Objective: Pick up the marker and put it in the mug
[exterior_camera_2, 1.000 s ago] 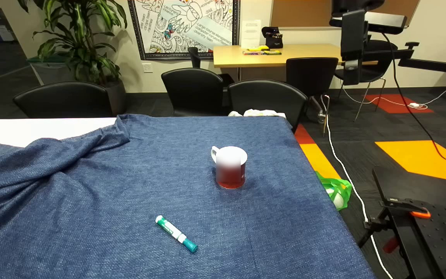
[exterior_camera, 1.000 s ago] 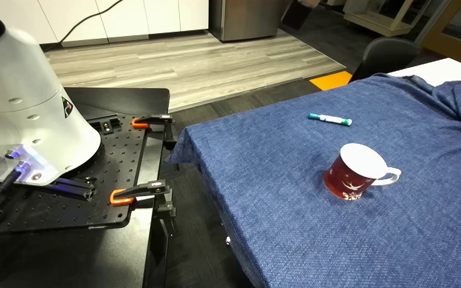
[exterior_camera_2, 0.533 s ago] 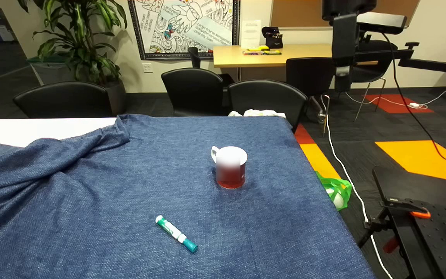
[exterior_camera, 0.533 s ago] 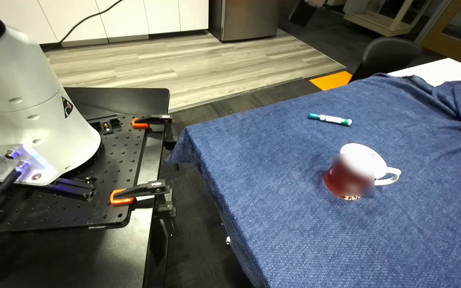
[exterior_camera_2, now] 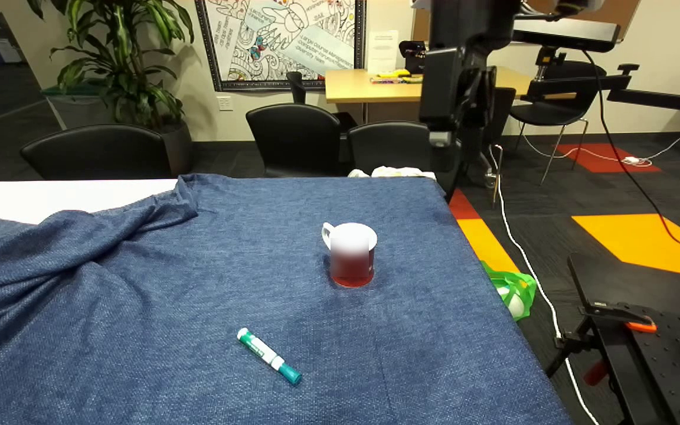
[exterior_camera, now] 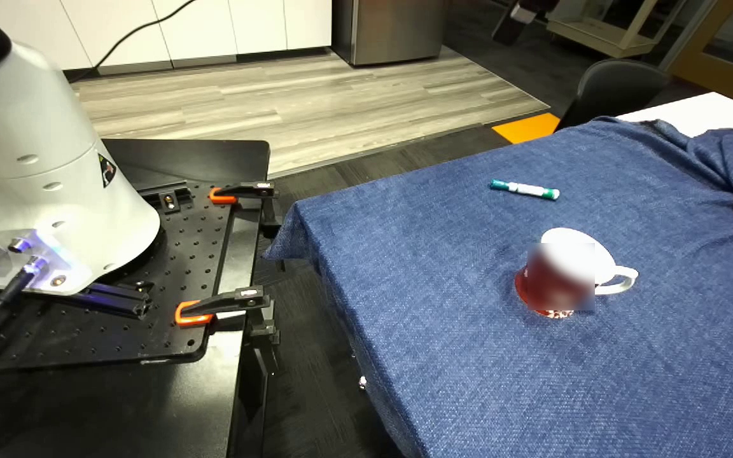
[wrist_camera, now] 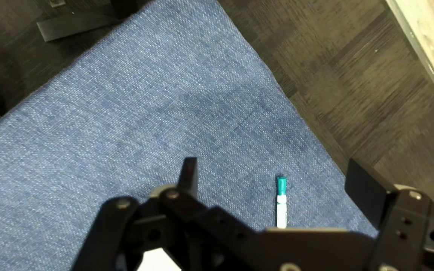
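Moved since earlier frame: gripper [wrist_camera: 272, 175], in both exterior views. Gripper: one, two fingers [wrist_camera: 190, 174] spread well apart. Marker [exterior_camera_2: 268, 355]: one, teal-green and white, lying on blue cloth [exterior_camera_2: 399, 342], apart from mug [exterior_camera_2: 353, 260]; in wrist view, seen between fingers. Mug: one, red, upright, side partly blurred. Black-and-orange clamps [exterior_camera: 230, 301], in an exterior view: two. Marker, mug, clamps: same places as earlier.

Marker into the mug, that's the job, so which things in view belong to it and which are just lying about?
Belongs to the job: marker, mug, open gripper.

Just about the place: blue cloth, green bag, potted plant, black chairs, wooden desk.
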Motion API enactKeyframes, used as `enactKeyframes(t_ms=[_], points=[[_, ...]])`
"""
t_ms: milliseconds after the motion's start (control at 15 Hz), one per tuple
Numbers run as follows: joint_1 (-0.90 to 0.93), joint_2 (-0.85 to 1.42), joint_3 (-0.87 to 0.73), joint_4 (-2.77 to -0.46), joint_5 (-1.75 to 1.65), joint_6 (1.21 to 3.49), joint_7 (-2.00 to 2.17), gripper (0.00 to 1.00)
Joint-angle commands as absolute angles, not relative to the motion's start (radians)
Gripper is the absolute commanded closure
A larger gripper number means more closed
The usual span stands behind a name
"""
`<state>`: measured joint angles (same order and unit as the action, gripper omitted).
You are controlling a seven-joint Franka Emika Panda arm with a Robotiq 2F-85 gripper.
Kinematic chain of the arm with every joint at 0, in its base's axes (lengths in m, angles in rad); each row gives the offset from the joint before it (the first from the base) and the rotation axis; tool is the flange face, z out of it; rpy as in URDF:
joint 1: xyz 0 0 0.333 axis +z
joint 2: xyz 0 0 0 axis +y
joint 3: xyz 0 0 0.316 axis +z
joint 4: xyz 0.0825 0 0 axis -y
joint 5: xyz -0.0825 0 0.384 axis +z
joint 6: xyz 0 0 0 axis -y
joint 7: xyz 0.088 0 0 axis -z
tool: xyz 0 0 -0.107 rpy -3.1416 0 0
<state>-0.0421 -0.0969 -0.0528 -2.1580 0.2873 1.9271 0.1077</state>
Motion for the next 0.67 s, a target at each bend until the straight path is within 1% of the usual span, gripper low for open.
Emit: enactKeyframes(t_ms=[0, 333, 600], points=[[-0.020, -0.021, -0.017, -2.106, 0.289, 2.030, 0.210, 0.00], [0.022, 0.073, 0.026, -2.087, 0.235, 2.219, 0.318, 0.00], [0.062, 0.162, 0.036, -2.062, 0.138, 2.319, 0.408, 0.00]])
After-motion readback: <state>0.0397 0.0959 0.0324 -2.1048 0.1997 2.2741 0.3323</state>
